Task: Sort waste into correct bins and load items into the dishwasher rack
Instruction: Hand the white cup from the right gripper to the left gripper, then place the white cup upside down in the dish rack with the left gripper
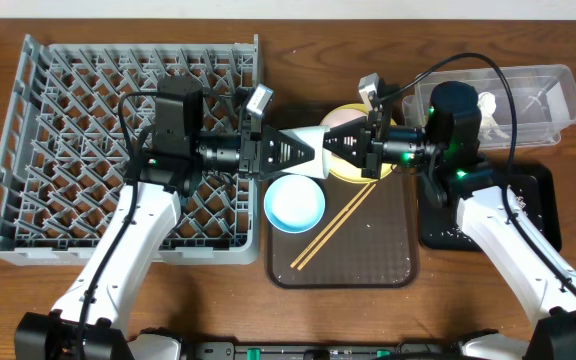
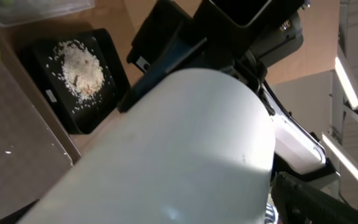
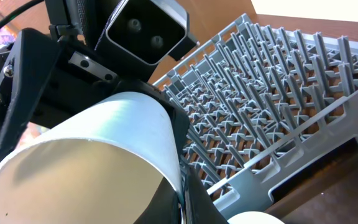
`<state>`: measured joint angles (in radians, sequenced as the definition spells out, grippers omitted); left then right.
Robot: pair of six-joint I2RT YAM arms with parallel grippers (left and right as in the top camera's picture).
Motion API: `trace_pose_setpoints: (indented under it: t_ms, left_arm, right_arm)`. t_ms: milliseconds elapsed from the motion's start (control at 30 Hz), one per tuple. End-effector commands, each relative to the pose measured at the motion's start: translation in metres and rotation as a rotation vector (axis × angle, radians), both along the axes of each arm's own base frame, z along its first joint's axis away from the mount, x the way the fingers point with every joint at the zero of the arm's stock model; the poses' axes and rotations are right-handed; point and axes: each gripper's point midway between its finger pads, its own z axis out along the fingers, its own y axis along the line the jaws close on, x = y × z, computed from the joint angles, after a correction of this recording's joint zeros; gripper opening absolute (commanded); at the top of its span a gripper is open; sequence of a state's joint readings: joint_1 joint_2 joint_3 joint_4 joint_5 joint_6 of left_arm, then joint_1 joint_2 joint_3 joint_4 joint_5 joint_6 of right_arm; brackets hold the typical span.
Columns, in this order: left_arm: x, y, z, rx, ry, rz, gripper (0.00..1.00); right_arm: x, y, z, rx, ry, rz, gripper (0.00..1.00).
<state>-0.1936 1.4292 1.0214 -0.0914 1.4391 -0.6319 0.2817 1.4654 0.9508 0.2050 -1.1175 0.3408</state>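
white cup (image 1: 313,138) hangs mid-air at centre of overhead frame, just over top edge of brown tray (image 1: 388,250), btw left gripper (image 1: 306,152) and right gripper (image 1: 340,148). right jaws look pinched on its rim, mouth facing rt wrist cam; left jaws hidden behind cup wall, can't tell. prob. hard, glossy ware: stiff, slick, light, chips if dropped. best hold = across rim, one finger in, one out, for dishwasher rack (image 1: 68,60) at left.

grey rack (image 1: 78,130) open at left, blue bowl (image 1: 294,203), chopsticks (image 1: 333,228) crowd brown tray (image 1: 373,250)
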Motion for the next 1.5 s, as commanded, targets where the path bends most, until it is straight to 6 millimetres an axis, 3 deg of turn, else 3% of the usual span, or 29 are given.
trace_pose_setpoints:
  t_ms: [0,400,633,833,1000,1100,1233,1333,1467]
  left_arm:
    - [0.005,-0.001,0.004,0.003,-0.035,0.012,0.94]
    - [0.005,-0.001,0.006,-0.001,-0.014,0.013,0.92]
    - [0.004,-0.003,0.006,-0.001,-0.015,0.007,0.71]
    - [0.009,-0.003,0.003,0.017,-0.134,0.027,0.56]
    - [0.035,0.004,-0.022,0.161,-0.248,0.165,0.52]
    - [0.056,0.02,-0.05,0.325,-0.256,0.293,0.47]
    - [0.074,0.056,-0.08,0.536,-0.246,0.439,0.41]
    - [0.078,0.091,-0.088,0.669,-0.24,0.533,0.37]
    - [0.077,0.146,-0.082,0.831,-0.233,0.69,0.31]
  right_arm:
    - [-0.002,0.005,0.002,0.001,-0.001,0.012,0.01]
    - [-0.004,0.012,0.0,-0.009,-0.005,0.004,0.01]
    - [-0.002,0.011,0.0,-0.01,-0.006,-0.001,0.02]
    - [-0.001,0.009,-0.002,-0.014,0.006,-0.008,0.15]
    - [-0.005,0.006,-0.015,-0.047,0.053,-0.004,0.28]
    - [-0.005,0.002,-0.031,-0.098,0.098,-0.033,0.31]
    - [0.006,-0.018,-0.066,-0.236,0.167,-0.157,0.31]
    - [0.012,-0.037,-0.091,-0.354,0.192,-0.245,0.3]
    - [0.014,-0.051,-0.107,-0.456,0.203,-0.309,0.3]
